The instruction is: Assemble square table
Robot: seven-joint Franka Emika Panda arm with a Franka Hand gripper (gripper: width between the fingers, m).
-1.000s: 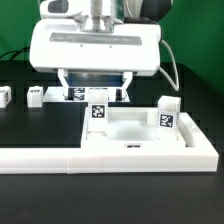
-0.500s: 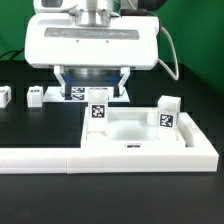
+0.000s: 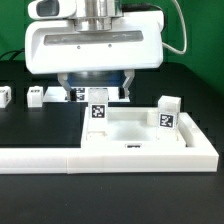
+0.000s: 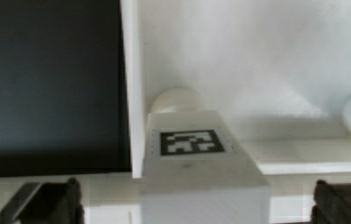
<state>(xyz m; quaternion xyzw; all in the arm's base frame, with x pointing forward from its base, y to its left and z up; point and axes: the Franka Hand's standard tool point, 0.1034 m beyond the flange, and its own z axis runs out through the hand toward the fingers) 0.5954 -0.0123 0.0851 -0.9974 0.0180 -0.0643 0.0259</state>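
Note:
The white tray-like tabletop (image 3: 138, 133) lies against the long white barrier, and its bare floor (image 4: 278, 80) shows at the right of the wrist view. Two tagged white legs stand upright in it, one at the exterior view's left front corner (image 3: 98, 110) and one at the right (image 3: 166, 115). My gripper (image 3: 97, 90) hangs open right above the left one. In the wrist view that leg (image 4: 193, 150) sits between the two dark fingertips (image 4: 47, 202), apart from both, with my gripper (image 4: 193, 205) spread wide. Nothing is held.
Two more small white legs (image 3: 37, 96) (image 3: 3, 96) lie loose on the black table at the exterior view's left. The marker board (image 3: 72, 94) lies behind the gripper. The L-shaped white barrier (image 3: 100, 160) runs along the front and right.
The gripper has turned somewhat above the left leg. Its jaws stay wide. The parts have not moved.

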